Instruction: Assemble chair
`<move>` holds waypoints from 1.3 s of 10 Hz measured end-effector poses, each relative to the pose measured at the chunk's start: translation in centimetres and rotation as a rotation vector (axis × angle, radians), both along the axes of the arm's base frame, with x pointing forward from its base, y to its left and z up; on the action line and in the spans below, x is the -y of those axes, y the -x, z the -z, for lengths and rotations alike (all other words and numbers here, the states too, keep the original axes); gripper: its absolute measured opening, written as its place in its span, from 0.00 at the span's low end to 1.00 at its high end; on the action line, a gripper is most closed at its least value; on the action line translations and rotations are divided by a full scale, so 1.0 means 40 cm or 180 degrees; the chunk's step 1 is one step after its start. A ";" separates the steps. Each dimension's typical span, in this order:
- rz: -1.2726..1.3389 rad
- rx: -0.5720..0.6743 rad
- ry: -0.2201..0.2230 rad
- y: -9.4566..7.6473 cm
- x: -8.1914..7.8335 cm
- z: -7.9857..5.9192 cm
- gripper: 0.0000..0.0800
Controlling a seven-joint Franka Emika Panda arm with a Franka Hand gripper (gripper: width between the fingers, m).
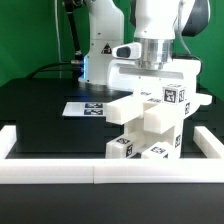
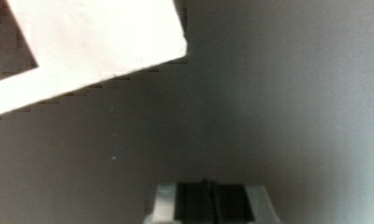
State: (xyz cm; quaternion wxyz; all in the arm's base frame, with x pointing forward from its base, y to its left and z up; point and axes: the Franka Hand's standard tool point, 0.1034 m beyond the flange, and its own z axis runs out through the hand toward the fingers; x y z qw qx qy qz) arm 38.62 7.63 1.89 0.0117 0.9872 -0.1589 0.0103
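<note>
Nearest in the exterior view: long white rails [image 1: 60,170] along the front edge of the black table [image 1: 30,110], with nothing resting on them. Just behind, near the middle, the chair parts [image 1: 140,135] – white blocks with black-and-white tags, joined into one piece on its side, with four legs pointing toward the exterior camera. Upright behind the legs, a wider slab [image 1: 165,92] with two tags on its face. Low down behind that slab, the gripper [image 1: 153,68]. In the wrist view, fingers [image 2: 175,205] pressed together with nothing between them, and only a white corner of one part off to the side. Not possible to tell whether the tips touch the slab.

Probably a push or a settling of the slab, or a pause before a new grasp. For a push: go slowly, press straight, and watch that the chair does not tip. For a grasp: spread the fingers first, well before closing in, and take the slab across its thin side.

No box, tray or other container to find – nothing to report inside one.

Farther back, the marker board [image 1: 85,107] flat on the table, then the white base of the arm [image 1: 100,55]
</note>
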 end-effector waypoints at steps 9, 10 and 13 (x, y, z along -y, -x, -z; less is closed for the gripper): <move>-0.0205 -0.0010 -0.0016 -0.034 0.017 -0.005 0.79; -0.0258 -0.0008 -0.0011 -0.034 0.019 -0.004 0.79; -0.0170 -0.0031 -0.0019 -0.026 0.001 -0.003 0.81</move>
